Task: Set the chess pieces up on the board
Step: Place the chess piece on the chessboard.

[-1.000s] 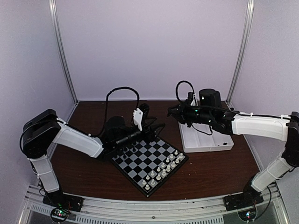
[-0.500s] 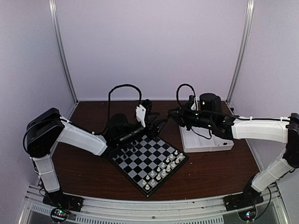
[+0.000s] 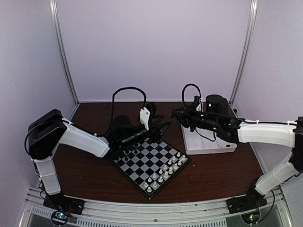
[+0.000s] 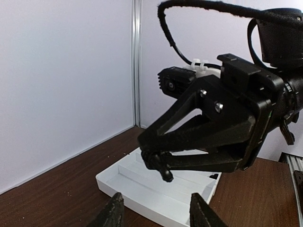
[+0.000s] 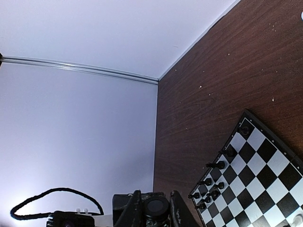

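L gripper (image 4: pixel 155 213) hangs above board's far corner. Its fingers (image 4: pixel 113 215) are spread, nothing betw them.

Board (image 3: pixel 149 158): black chess pieces (image 5: pixel 208 189) sit along its far-L edge in two short rows w/ gaps. Black side looks only part filled; exact count unclear. White chessmen (image 3: pixel 165 171) line both rows on board's near-R edge, so that side looks done.

Just R of board's far corner, R gripper (image 4: pixel 150 157) faces the L one tip to tip. It is pinched on one black piece (image 4: pixel 164 173), held in air, off the board. Reads as a hand-over: piece not yet in L grip.

Further R of board is white tray (image 3: pixel 222 147). One small dark speck in a compartment, prob another piece, too small to tell.

Left to do: seat this piece, then the remaining black ones.
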Motion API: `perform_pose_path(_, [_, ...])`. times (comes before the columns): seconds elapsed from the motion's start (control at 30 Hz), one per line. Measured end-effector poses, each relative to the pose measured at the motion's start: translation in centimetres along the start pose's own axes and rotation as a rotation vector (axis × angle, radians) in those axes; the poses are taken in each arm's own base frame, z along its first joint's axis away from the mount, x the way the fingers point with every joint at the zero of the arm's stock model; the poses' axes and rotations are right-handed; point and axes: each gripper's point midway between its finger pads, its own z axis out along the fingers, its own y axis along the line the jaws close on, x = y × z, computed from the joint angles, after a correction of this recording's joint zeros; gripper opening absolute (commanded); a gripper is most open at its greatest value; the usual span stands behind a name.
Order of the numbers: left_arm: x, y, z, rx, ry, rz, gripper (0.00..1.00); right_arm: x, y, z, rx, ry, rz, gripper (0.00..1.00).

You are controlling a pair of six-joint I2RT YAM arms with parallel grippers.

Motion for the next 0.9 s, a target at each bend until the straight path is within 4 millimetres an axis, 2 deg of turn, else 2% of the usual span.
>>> perform_pose_path(0.23, [0.0,-0.6,0.0,0.033,0.002,0.006,0.4,0.6,-1.5,-0.1,0.023,0.012,0.023,0.2])
perform_pose_path(0.63, [0.9,-1.1,0.5,0.067,0.062,0.009,0.41,1.0,-0.9,-0.3,-0.01,0.036,0.041,0.2])
perform_pose_path(0.8, [1.2,-1.4,0.8,0.086,0.089,0.005,0.41,1.4,-1.4,-0.4,-0.009,0.048,0.059,0.2])
perform_pose_path(0.9, [1.2,-1.5,0.9,0.094,0.097,0.004,0.37,1.6,-1.3,-0.4,-0.016,0.06,0.064,0.21])
